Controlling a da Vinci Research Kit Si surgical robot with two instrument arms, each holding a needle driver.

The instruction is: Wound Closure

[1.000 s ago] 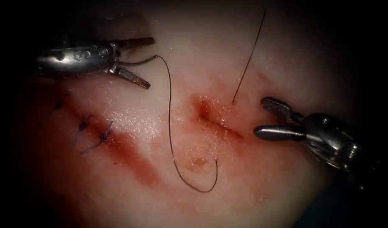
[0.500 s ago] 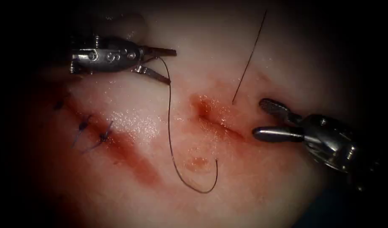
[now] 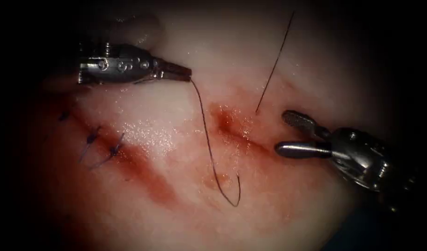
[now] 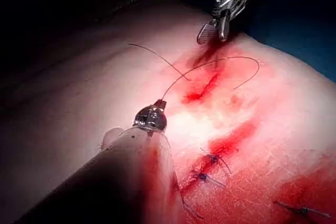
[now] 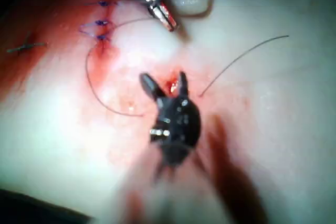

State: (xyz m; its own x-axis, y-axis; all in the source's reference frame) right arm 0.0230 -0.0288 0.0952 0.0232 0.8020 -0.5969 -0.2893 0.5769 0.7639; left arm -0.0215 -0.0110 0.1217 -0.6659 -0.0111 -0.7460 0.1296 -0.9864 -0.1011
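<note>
Thread (image 3: 208, 144) clamped in the left tool (image 3: 178, 73) could tear the tissue (image 3: 315, 69) at its exit below the cut (image 3: 239, 135) if overtightened; right tool (image 3: 294, 137) gapes empty beside it.

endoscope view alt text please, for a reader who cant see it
The left arm's steel claw, jaws shut, grips a thin dark thread that loops down into the pale, red-stained tissue below the open cut. The right arm's steel claw hangs open, holding nothing.

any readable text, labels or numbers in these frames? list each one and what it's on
None: no words, brand names, numbers or signs can be read in any view.
The round marks on the left end effector, shut on the thread, are holes and pins, not characters.
The right end effector, open and holding nothing, carries no markings either.
</note>
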